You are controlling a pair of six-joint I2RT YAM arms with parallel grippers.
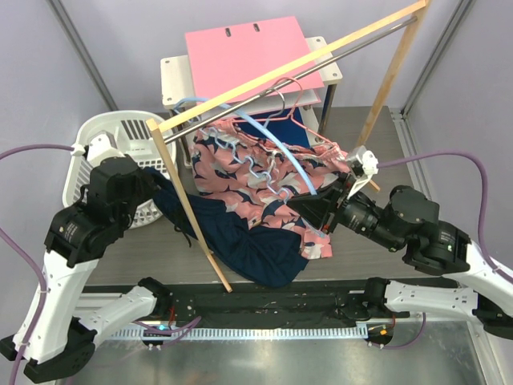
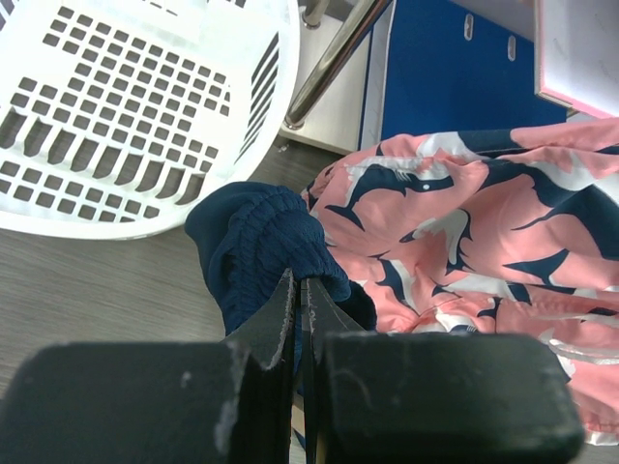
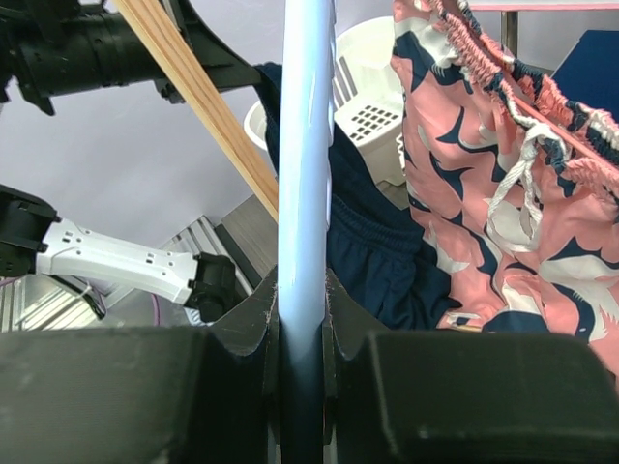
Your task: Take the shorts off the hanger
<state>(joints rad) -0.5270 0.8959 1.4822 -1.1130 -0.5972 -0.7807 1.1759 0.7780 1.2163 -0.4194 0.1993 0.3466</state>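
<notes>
Left gripper [image 2: 300, 304] is pinched fully shut on the bunched waistband of the navy shorts [image 2: 259, 242], near the white basket [image 2: 145, 116]. Right gripper [image 3: 302, 319] clamps a narrow gap around the light-blue hanger [image 3: 306, 145]. The pink printed shorts [image 3: 484, 193] hang just beside it.

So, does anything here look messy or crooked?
The light blue hanger is tilted, clamped in the right gripper, pink shorts hanging beside it. The navy shorts sag to the table, one edge pinched by the left gripper.
</notes>
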